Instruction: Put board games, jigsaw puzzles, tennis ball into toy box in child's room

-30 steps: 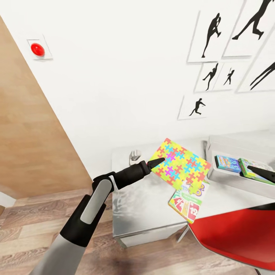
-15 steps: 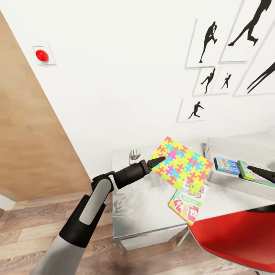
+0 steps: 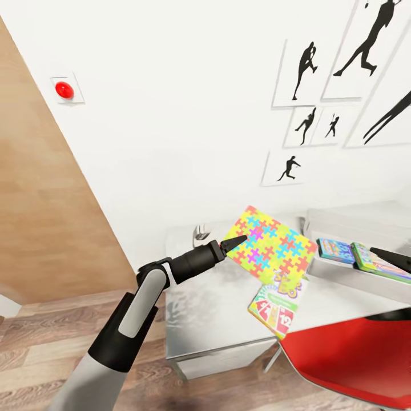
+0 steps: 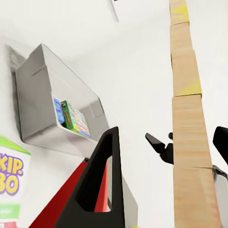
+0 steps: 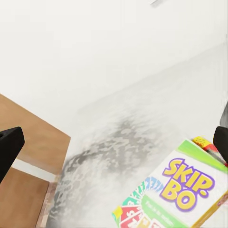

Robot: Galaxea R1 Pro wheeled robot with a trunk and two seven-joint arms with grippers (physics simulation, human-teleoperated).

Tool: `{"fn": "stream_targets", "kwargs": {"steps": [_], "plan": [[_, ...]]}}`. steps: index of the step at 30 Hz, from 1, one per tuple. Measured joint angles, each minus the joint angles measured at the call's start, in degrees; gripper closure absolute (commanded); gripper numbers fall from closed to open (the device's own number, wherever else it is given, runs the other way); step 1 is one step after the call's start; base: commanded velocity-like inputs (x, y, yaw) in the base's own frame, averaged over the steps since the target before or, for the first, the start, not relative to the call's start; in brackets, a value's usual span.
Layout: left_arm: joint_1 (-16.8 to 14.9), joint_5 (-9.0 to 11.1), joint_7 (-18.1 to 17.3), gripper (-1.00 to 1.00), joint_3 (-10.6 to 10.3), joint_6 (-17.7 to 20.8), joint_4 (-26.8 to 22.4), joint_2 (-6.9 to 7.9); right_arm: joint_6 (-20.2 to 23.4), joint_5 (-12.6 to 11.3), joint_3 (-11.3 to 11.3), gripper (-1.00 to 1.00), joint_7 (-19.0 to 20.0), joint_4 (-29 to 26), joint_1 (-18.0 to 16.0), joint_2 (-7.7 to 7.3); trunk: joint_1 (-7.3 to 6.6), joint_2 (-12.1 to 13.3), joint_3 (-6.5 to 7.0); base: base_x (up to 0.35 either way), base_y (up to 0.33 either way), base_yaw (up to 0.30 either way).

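Observation:
My left gripper is shut on the near corner of a colourful jigsaw puzzle, which it holds above the pale table. In the left wrist view the puzzle runs edge-on between the fingers. A green Skip-Bo board game lies flat on the table under the puzzle, and the right wrist view looks down on it. The grey toy box stands at the right with two flat game boxes inside. My right gripper hovers open over the toy box's near side.
A red chair sits at the table's near right. A white wall with black silhouette pictures rises behind the table. A wooden panel stands at the left, with plank floor below.
The head view has drifted, so the table and toy box sit slightly further left in the picture. The left gripper keeps the puzzle at about the same spot.

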Motion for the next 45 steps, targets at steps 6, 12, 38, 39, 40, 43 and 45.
{"fn": "stream_targets", "kwargs": {"steps": [6, 12, 38, 39, 40, 43, 45], "plan": [[0.0, -0.1, 0.2, 1.0, 0.0, -0.1, 0.0, -0.06, 0.0, 0.0, -0.1, -1.0, -0.1, 0.0, 0.0, 0.0, 0.0, 0.0, 0.08, 0.0, -0.271, 0.0], [0.1, -0.2, 0.6, 1.0, 0.0, -0.2, 0.1, -0.28, 0.0, 0.1, -0.1, -1.0, -0.3, 0.0, 0.0, 0.0, 0.0, 0.0, 0.09, 0.0, -0.305, 0.0], [1.5, -0.3, 2.7, 1.0, -4.3, -12.0, 0.8, -0.85, 0.0, -0.1, 0.7, -1.0, -0.4, 0.0, -0.1, 0.12, -0.01, 0.0, 0.1, 0.034, -0.314, -0.006], [1.5, -0.3, 2.7, 1.0, -4.3, -12.0, 0.8, -0.85, 0.0, -0.1, 0.7, -1.0, -0.4, 0.0, -0.1, 0.12, -0.01, 0.0, 0.1, 0.069, -0.315, -0.008], [1.5, -0.3, 2.7, 1.0, -4.3, -12.1, 0.8, -0.85, 0.0, -0.1, 0.7, -1.0, -0.4, 0.0, -0.1, 0.13, -0.01, 0.0, 0.1, 0.07, -0.315, -0.006], [1.6, -0.3, 2.7, 1.0, -4.4, -12.2, 0.8, -0.86, 0.0, -0.1, 0.8, -1.0, -0.4, 0.0, -0.1, 0.29, -0.01, 0.0, 0.1, 0.073, -0.315, -0.004], [1.6, -0.3, 2.7, 1.0, -4.4, -12.3, 0.8, -0.86, 0.0, -0.1, 1.0, -1.0, -0.4, 0.0, -0.1, 0.44, -0.01, 0.0, 0.1, 0.079, -0.315, -0.002]]}}
